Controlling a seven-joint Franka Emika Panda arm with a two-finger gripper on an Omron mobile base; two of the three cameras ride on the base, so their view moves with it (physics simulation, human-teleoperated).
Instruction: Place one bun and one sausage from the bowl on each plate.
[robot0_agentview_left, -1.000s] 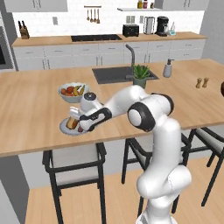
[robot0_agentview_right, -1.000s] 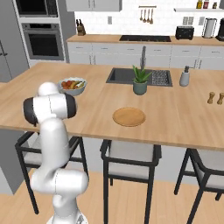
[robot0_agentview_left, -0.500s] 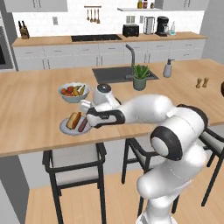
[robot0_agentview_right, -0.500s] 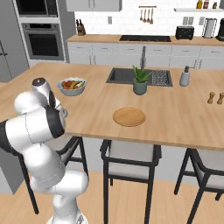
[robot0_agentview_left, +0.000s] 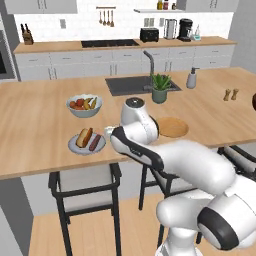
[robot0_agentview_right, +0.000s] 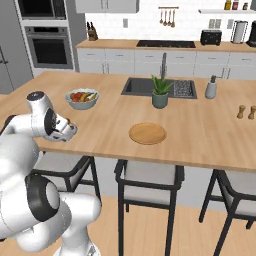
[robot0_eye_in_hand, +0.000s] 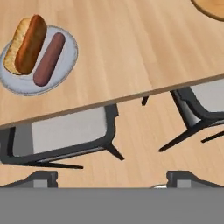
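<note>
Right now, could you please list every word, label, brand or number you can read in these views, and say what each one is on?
None: no legible text appears anywhere.
The soap dispenser, toaster and coffee maker show no readable labels.
The shelf bottles are too small to tell.

The arm has swung away from the pale-rimmed plate (robot0_agentview_left: 87, 143) since a second ago: then the hand hung low right over that plate, and half a second ago it was just above the bun (robot0_eye_in_hand: 26, 44) and sausage (robot0_eye_in_hand: 49, 58) there. Now the claw (robot0_eye_in_hand: 109, 177) is drawn back off the table (robot0_eye_in_hand: 131, 52) edge, its jaws spread wider than a second ago, with the plate well ahead of it and off to one side in the hand view. The bun and sausage lie uncovered on the plate, side by side. The elbow has dropped from upright to stretched low along the table front.
</note>
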